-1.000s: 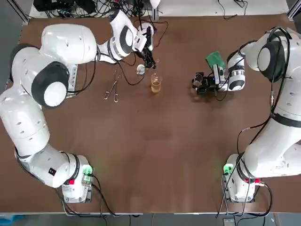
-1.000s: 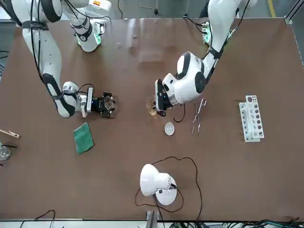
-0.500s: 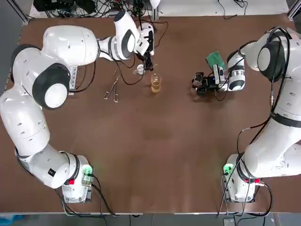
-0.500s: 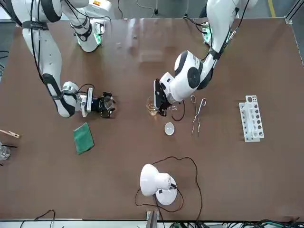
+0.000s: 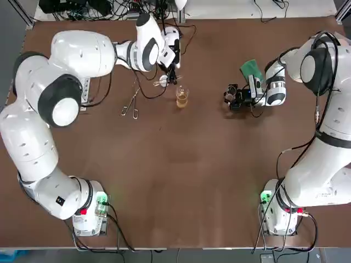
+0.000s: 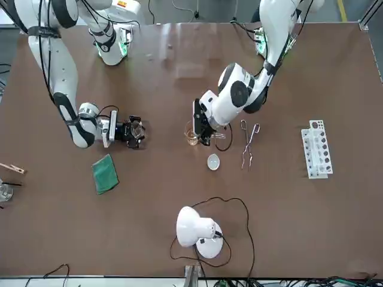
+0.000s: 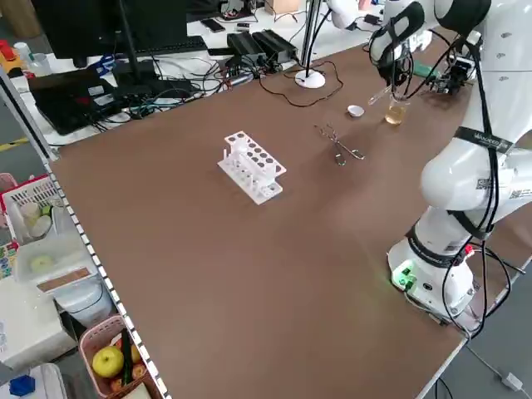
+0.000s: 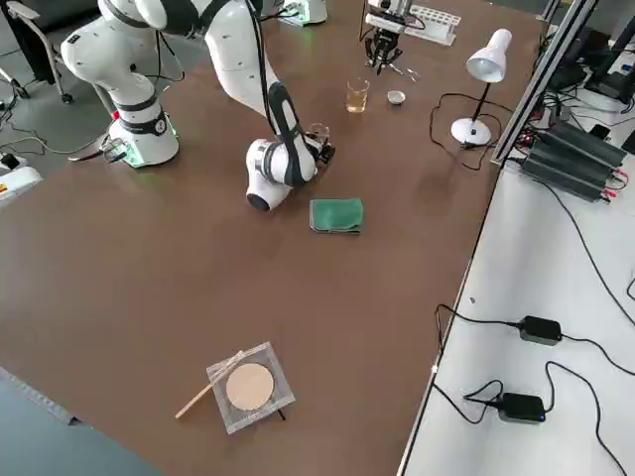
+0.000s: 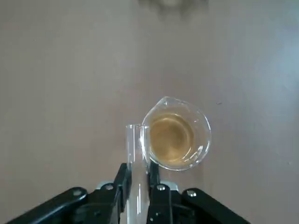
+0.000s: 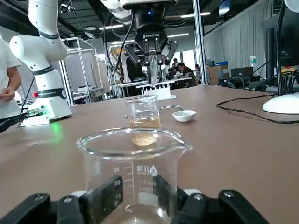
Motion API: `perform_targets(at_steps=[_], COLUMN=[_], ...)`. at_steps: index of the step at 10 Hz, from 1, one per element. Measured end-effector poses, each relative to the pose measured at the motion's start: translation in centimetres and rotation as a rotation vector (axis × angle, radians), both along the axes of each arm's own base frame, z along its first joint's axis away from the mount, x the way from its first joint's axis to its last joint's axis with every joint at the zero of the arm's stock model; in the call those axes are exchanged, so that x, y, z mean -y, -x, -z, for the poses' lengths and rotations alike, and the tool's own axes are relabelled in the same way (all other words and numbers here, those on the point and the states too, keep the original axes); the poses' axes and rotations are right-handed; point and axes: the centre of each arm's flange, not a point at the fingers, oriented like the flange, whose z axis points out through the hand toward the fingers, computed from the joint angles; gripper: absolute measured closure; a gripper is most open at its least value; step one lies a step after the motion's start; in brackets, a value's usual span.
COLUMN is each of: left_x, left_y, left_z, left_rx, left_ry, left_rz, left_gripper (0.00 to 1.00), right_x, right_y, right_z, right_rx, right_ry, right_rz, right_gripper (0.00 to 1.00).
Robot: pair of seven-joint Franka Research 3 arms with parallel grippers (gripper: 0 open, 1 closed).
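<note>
Firmly, the left gripper (image 9: pixel 138 184) pinches a glass tube (image 9: pixel 134 151) above the amber-filled beaker (image 9: pixel 176 140); the right gripper (image 5: pixel 232 97) clamps a second beaker (image 10: pixel 135 163), well apart.

Brown table (image 5: pixel 186 181) carries, across the top view's upper half: tongs (image 5: pixel 130 104), white dish (image 5: pixel 163 82), beaker (image 5: pixel 182 97), green cloth (image 5: pixel 252 68).

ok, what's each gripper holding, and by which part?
Left gripper: test tube, gripped on its shaft, mouth free. Right gripper: beaker, clamped at its lower wall.
</note>
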Motion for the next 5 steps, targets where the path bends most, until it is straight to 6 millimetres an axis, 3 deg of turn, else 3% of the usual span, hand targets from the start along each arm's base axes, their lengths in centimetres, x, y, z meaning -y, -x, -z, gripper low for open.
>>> perform_targets(at_steps=[5], left_x=[1.9], left_y=[1.8], left_z=[0.1], left_rx=[0.012], left_ry=[-0.076], left_rz=[-0.038], left_gripper=[0.79], right_x=[0.0], right_y=[0.0], right_z=[0.0], right_rx=[-0.001], right_ry=[0.001], right_rz=[0.001], right_gripper=[0.62])
